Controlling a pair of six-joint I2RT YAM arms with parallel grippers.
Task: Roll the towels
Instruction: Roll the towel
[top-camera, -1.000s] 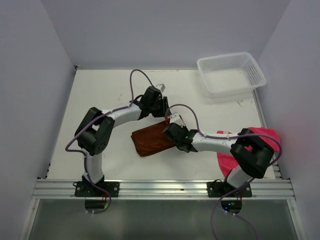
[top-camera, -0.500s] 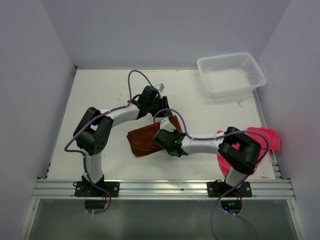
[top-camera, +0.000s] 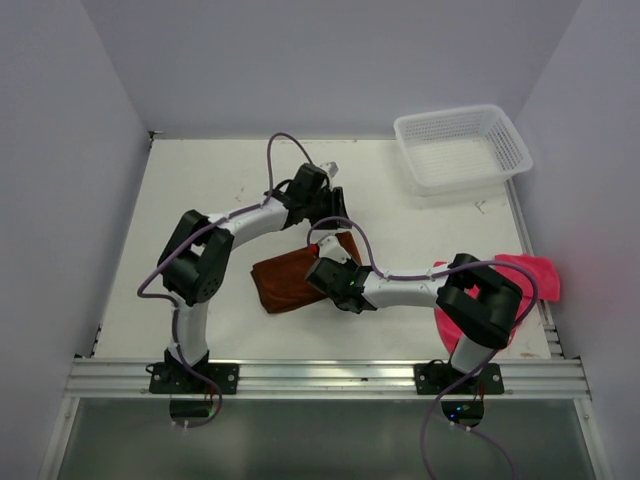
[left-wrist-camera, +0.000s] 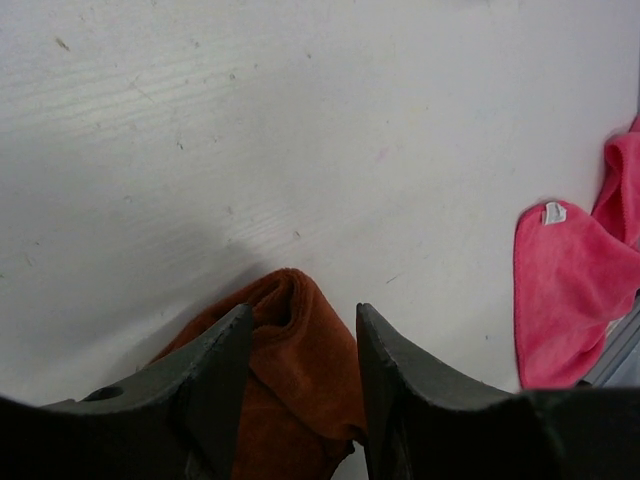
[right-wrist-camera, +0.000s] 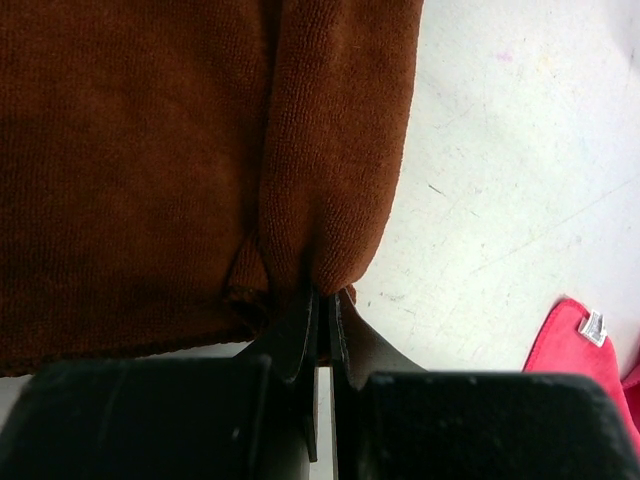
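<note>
Pinches a folded edge of the brown towel (top-camera: 285, 285), mid-table, in the tightly closed right gripper (right-wrist-camera: 320, 300). Hovers above that towel's 1 o'clock end with the left gripper (left-wrist-camera: 302, 315), jaws half spread; pink towel (top-camera: 538, 270) at 4 o'clock.

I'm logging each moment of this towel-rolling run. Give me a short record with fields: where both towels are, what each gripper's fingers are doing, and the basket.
brown towel: middle of the table, one edge doubled over into a fold
pink towel: crumpled at the right near edge, untouched
left gripper: fingers apart, hovering above the brown towel's folded end
right gripper: shut, pinching the brown towel's edge
basket: white mesh, far right corner, looks empty
</note>
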